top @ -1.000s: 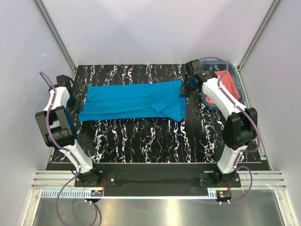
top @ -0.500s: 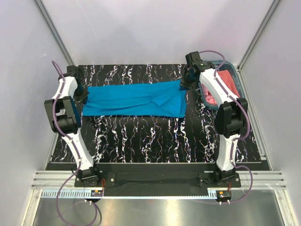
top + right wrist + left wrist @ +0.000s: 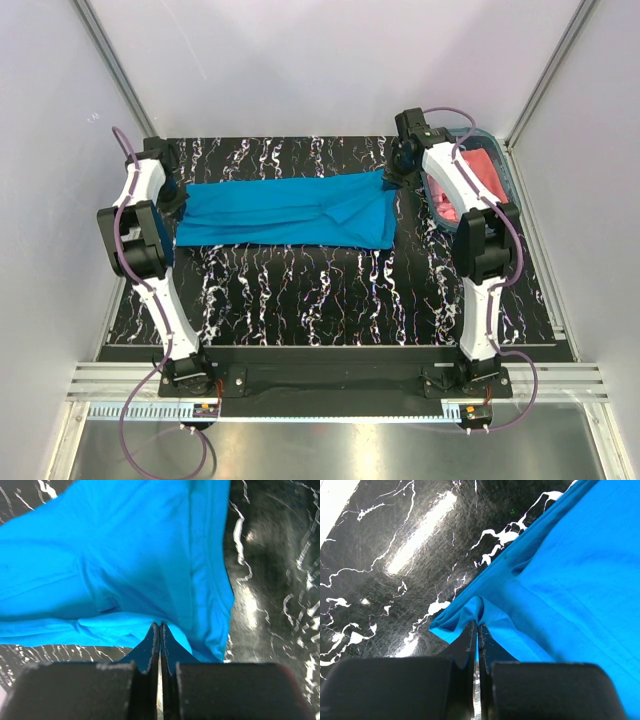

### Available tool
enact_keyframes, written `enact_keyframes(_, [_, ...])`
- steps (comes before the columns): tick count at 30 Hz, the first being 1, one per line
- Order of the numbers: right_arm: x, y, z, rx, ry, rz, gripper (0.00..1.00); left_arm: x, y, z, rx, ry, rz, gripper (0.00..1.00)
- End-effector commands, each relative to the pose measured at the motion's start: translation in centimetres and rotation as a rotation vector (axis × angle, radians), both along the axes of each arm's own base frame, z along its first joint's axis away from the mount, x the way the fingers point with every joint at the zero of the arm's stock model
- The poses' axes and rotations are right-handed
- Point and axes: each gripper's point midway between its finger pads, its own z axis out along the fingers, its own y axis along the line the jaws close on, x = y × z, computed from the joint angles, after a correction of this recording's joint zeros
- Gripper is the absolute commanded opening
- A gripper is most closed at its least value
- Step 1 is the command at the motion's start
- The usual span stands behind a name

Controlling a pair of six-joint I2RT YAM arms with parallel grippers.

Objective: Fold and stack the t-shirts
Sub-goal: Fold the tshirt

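Observation:
The turquoise-blue t-shirt (image 3: 285, 211) lies stretched in a long folded band across the back of the black marbled table (image 3: 320, 300). My left gripper (image 3: 177, 196) is shut on its far left corner, and the pinched cloth (image 3: 470, 615) bunches at the fingertips. My right gripper (image 3: 392, 178) is shut on the shirt's far right corner, the blue fabric (image 3: 150, 570) spreading away from its tips. The salmon pink t-shirt (image 3: 478, 185) lies crumpled in the basket at the back right.
A teal plastic basket (image 3: 508, 185) stands at the table's back right corner, close beside my right arm. White walls with metal posts close in the back and both sides. The near half of the table shows bare marbled surface.
Both arms have reached farther back, holding the shirt's ends. The shirt's left end has shifted slightly toward the back and the band now lies straighter.

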Motion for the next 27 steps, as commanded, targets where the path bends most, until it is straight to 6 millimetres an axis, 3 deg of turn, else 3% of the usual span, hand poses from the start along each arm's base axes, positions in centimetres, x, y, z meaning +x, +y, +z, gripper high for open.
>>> enact_keyframes(1, [1.6,0.1,1.1,0.022,-0.04,0.013,0.0,1.7,1.3,1.2,0.034,-0.045,0.02,0.0])
enact_keyframes(13, [4.1,0.5,-0.3,0.052,-0.041,0.017,0.0,3.0,1.4,0.8,0.033,-0.055,0.011,0.0])
enact_keyframes(27, [6.7,1.2,-0.3,0.102,-0.076,0.013,0.0,4.1,1.4,0.4,0.016,-0.065,0.012,0.0])
